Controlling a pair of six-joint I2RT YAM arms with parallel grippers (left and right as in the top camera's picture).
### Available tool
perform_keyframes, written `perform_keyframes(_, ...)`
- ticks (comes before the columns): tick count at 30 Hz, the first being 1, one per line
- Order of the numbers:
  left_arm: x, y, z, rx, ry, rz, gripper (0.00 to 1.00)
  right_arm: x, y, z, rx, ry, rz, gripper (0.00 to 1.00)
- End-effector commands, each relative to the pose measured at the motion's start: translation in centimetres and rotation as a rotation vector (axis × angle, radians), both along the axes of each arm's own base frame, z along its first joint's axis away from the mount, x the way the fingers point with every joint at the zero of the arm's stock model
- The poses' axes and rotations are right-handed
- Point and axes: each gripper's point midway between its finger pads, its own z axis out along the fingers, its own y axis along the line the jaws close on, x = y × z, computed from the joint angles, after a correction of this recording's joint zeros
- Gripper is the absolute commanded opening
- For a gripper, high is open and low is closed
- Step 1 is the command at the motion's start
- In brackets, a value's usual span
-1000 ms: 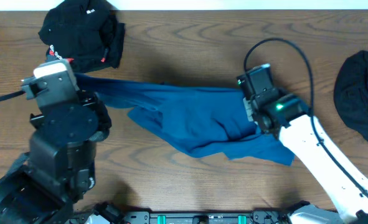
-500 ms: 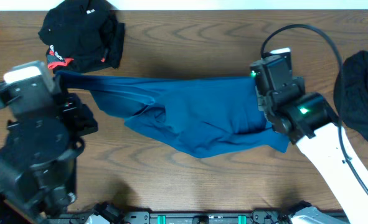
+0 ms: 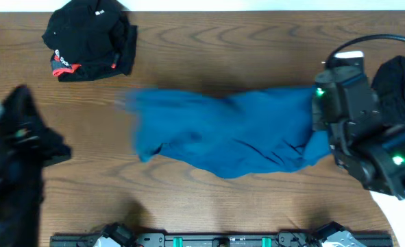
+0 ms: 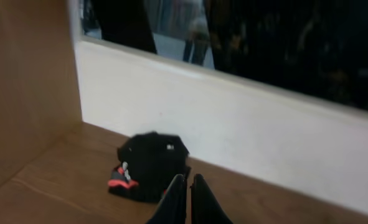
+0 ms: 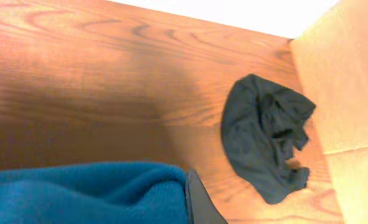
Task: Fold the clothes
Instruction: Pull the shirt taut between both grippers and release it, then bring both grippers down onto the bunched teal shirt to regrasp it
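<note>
The right hand (image 5: 195, 194) is closed on the right edge of the blue shirt (image 5: 78, 193); the cloth runs straight into its dark fingers. From above, the right arm (image 3: 356, 134) covers that edge at about 3 o'clock on the bench (image 3: 209, 48). The blue shirt (image 3: 229, 134) stretches from there across the middle toward 9 o'clock, and its left edge is blurred. Its lower edge sags in a curve toward 6 o'clock, with bare wood below it.

Just beyond the right arm, at 3 o'clock near the bench's right edge, lies the dark garment (image 3: 402, 75), bunched and partly hidden by the arm. In the right wrist view, the dark garment (image 5: 264, 140) sits beside a pale side panel (image 5: 345, 81), apart from the shirt.

The left hand (image 4: 188, 196) is closed, fingers pressed together with nothing between them. The left arm (image 3: 10, 161) is a dark blur at the 9 o'clock edge, clear of the shirt, with open wood between them.

The black top (image 3: 89, 41) with red and white trim lies at 10 o'clock near the far edge, apart from the shirt. Ahead of the left hand, the black top (image 4: 147, 165) sits close to the white wall (image 4: 233, 137).
</note>
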Motion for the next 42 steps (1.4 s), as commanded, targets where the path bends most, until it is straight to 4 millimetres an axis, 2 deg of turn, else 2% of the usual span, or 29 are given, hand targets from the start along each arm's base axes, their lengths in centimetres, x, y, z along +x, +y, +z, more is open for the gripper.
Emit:
perform_keyframes(1,-1.7,1.5,1.4,-0.014,-0.048,0.022,0.06,-0.9,-0.3,3.0,0.040,-0.063,0.000,0.04)
perform_keyframes(7,-1.0,1.0,0.7,0.011,-0.010,0.021,0.06,-0.7,1.4,4.0,0.126,-0.077,0.068,0.02)
perform_keyframes(10,0.5,-0.8,-0.6,0.045,0.059,-0.037,0.07,0.0,1.7,3.3,0.110,-0.050,0.069,0.03)
perform_keyframes(11,1.2,-2.2,-1.3,0.054,0.094,-0.090,0.16,0.3,1.8,3.0,0.103,-0.039,0.069,0.03)
perform_keyframes(12,2.0,-3.7,-2.2,0.062,0.134,-0.151,0.38,0.7,2.0,2.5,0.096,-0.024,0.068,0.03)
perform_keyframes(14,3.3,-6.4,-3.9,0.075,0.213,-0.251,0.63,1.5,2.4,1.7,0.083,0.004,0.066,0.03)
perform_keyframes(16,4.5,-8.7,-6.1,0.095,0.308,-0.324,0.76,2.4,2.5,0.9,0.060,0.024,0.054,0.04)
perform_keyframes(18,5.5,-9.9,-8.1,0.101,0.398,-0.344,0.86,3.2,2.2,0.4,0.031,0.032,0.027,0.09)
perform_keyframes(22,7.1,-11.0,-11.6,0.078,0.541,-0.299,0.88,4.4,0.9,0.1,0.034,0.021,-0.037,0.18)
perform_keyframes(23,7.3,-11.1,-12.1,0.078,0.561,-0.293,0.88,4.5,0.6,0.2,0.040,0.017,-0.052,0.23)
perform_keyframes(25,7.7,-11.6,-13.1,0.084,0.604,-0.287,0.88,4.7,-0.2,0.2,0.045,0.014,-0.075,0.44)
perform_keyframes(28,8.4,-12.5,-14.6,0.095,0.663,-0.305,0.88,4.8,-1.8,0.3,0.048,0.006,-0.125,0.66)
perform_keyframes(30,8.7,-13.1,-15.4,0.100,0.699,-0.317,0.89,4.8,-2.3,0.1,0.061,0.018,-0.134,0.68)
perform_keyframes(33,8.7,-14.7,-17.6,0.094,0.797,-0.372,0.88,4.1,-1.6,-1.4,0.139,0.095,-0.092,0.72)
perform_keyframes(35,8.5,-16.1,-19.5,0.078,0.877,-0.425,0.88,3.3,-1.4,-2.3,0.179,0.154,-0.077,0.82)
perform_keyframes(37,8.4,-17.7,-21.8,0.055,0.967,-0.480,0.88,2.5,-2.1,-3.0,0.211,0.187,-0.130,0.89)
perform_keyframes(40,8.4,-19.4,-25.9,0.038,1.097,-0.522,0.88,1.1,-3.2,-3.9,0.271,0.230,-0.231,0.93)
perform_keyframes(42,8.5,-19.9,-28.4,0.042,1.160,-0.522,0.88,0.6,-2.3,-4.6,0.353,0.278,-0.215,0.95)
